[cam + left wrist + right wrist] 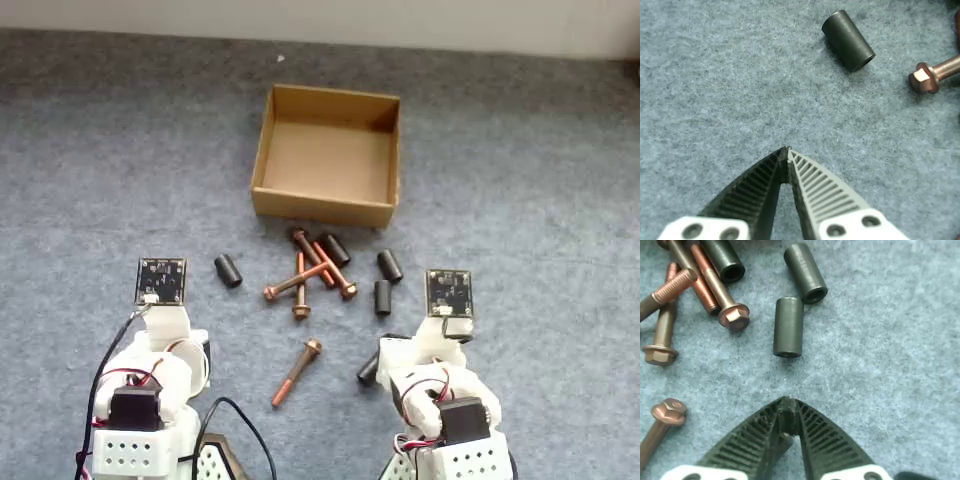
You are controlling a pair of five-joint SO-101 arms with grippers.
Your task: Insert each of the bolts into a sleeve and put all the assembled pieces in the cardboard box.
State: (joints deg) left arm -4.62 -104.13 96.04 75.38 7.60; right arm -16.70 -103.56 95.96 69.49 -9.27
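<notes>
Four copper-coloured bolts [305,268] lie crossed in a loose heap at the middle of the table [540,180], just on the near side of the cardboard box [262,150]. The box stands open toward the far edge, its bare floor showing. A fifth bolt [296,372] lies apart from the heap, closer to the near edge and between the two arms, with its head pointing toward the far edge. Five black sleeves lie on their sides, separate from the bolts. The leftmost sleeve [228,270] lies alone on the left-edge side of the heap. The sleeve against the heap [333,248] lies on the heap's box side. A pair of sleeves [382,297] lies just beside the heap toward the right edge. The last sleeve [368,370] lies beside the right arm and is partly covered by it. The left gripper [786,151] hangs over bare table near the leftmost sleeve; its fingers [815,182] are together, tips meeting. The right gripper [788,401] hangs just short of the nearer sleeve of the pair, and its fingers [825,440] are likewise pressed together with nothing seen between them.
</notes>
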